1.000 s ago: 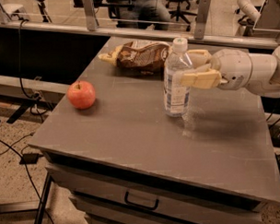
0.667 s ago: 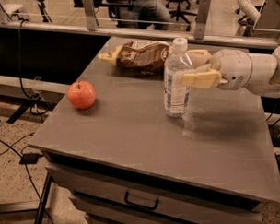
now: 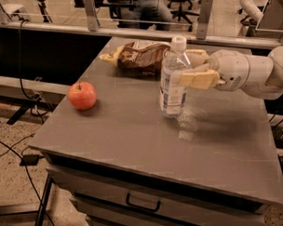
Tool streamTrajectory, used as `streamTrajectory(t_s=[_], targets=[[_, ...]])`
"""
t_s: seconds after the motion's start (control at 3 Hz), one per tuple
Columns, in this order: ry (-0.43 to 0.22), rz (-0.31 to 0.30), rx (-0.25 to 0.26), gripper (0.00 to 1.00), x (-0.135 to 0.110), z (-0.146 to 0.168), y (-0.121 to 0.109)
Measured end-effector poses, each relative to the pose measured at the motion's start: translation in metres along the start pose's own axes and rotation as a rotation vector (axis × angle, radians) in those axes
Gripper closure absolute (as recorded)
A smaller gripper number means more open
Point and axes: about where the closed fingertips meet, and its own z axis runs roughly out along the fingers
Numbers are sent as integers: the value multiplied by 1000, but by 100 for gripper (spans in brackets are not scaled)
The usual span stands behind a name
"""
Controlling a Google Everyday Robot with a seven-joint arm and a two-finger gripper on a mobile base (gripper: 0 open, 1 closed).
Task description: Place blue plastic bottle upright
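Observation:
The blue plastic bottle (image 3: 173,81) is clear, with a white cap and a pale blue-and-white label. It stands upright near the middle of the grey table (image 3: 133,143), its base at or just above the surface; I cannot tell which. My gripper (image 3: 185,67) reaches in from the right and is shut on the bottle's upper body. One beige finger (image 3: 198,79) lies across the front and the other shows behind the bottle's shoulder.
A red apple (image 3: 82,95) sits at the table's left. A brown snack bag (image 3: 140,56) lies at the back, just behind the bottle. The table has a drawer (image 3: 142,203) at its front. Cables run across the floor on the left.

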Motion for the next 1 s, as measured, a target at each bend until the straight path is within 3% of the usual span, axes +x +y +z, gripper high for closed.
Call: streamTrajectory(t_s=[0.67,1.0], targets=[[-35,-45,59,100,-4,6,-15],[13,-94,123,100,-2,1,-25]])
